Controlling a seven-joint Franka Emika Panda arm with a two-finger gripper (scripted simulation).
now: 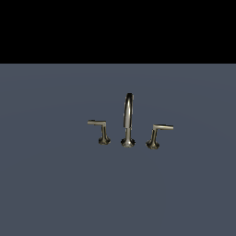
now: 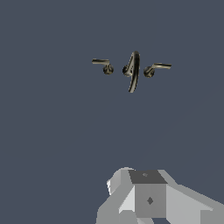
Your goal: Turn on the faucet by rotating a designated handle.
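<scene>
The faucet [image 1: 128, 120] is a small brushed-metal set on the grey floor, with a tall arched spout in the middle. The handle [image 1: 102, 132] stands on the exterior view's left of the spout, its stem upright and its thin lever pointing left. A mirror-image handle [image 1: 156, 135] stands on the other side. From the wrist, the faucet [image 2: 133, 71] and the handle [image 2: 104, 64] look small and far off. Only part of my grey gripper [image 2: 148, 197] shows there, well short of the faucet. A finger shows at the bottom. The arm is out of the exterior view.
A flat blue-grey floor [image 1: 55, 184] spreads around the faucet on all sides. A black band fills the top of the exterior view.
</scene>
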